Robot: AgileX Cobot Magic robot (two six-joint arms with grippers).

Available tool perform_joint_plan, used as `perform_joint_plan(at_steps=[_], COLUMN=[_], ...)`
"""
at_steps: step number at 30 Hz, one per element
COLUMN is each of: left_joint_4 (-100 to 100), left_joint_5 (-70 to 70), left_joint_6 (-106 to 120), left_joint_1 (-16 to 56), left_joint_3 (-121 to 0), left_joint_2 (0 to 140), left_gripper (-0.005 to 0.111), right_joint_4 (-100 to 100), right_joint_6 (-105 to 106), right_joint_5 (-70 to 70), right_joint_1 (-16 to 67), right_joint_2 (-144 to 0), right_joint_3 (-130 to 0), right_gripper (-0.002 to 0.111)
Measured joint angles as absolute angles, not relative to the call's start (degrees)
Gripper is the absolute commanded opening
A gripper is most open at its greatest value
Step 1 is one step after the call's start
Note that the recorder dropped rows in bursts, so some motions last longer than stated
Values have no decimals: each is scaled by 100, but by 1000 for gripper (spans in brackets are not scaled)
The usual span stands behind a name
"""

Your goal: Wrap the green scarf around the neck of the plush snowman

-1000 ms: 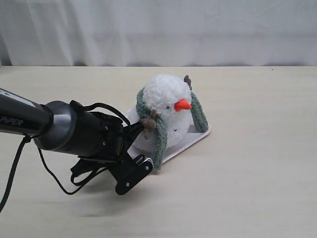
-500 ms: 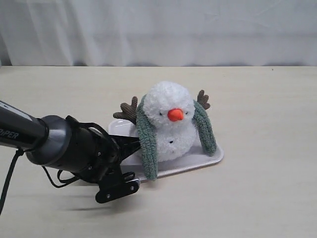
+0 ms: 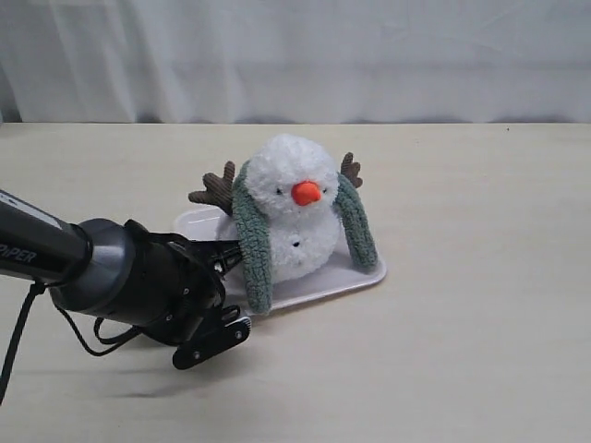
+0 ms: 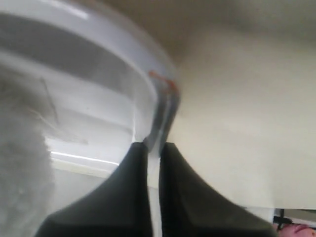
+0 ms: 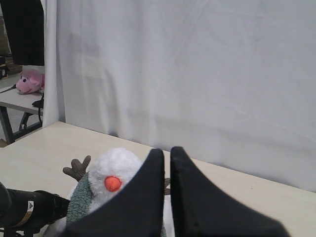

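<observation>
The glossy black left arm (image 3: 97, 266) bears white "PIPER" lettering, looping black cables (image 3: 18, 337) and a black end effector (image 4: 154, 145).

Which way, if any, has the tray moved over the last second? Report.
Yes: the tray has turned and slid leftward.

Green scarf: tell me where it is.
Exterior view, centre: the green scarf drapes over the plush snowman, one end hanging down each side of its body, which stands on a white tray.

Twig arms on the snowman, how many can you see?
2 twig arms in the exterior view: one sticks out left of the snowman, the other pokes up behind the green scarf on the right. None looks hidden.
</observation>
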State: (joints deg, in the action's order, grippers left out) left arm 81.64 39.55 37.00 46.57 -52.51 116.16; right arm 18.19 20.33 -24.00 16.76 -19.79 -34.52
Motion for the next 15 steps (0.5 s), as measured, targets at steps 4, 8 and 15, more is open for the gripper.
perform_joint_plan(at_steps=[4,8,15], left_joint_4=[7773,7692,7699], left_joint_5=[3797,3705,3856], left_joint_6=[3582,3401,3163], left_joint_1=[4657,4657,4657], left_joint_3=[-5251,-5251,-5251], left_joint_2=[11616,11616,11616], left_gripper=[8,32,55], right_joint_4=[1797,1797,1773], right_joint_6=[2033,2033,2033], right_joint_5=[-2424,-2448,-2448], right_joint_1=[1676,1676,1676], right_joint_2=[-1979,-1979,-1979], right_joint_3=[-3452,-3452,-3452], right_gripper=[4,4,4])
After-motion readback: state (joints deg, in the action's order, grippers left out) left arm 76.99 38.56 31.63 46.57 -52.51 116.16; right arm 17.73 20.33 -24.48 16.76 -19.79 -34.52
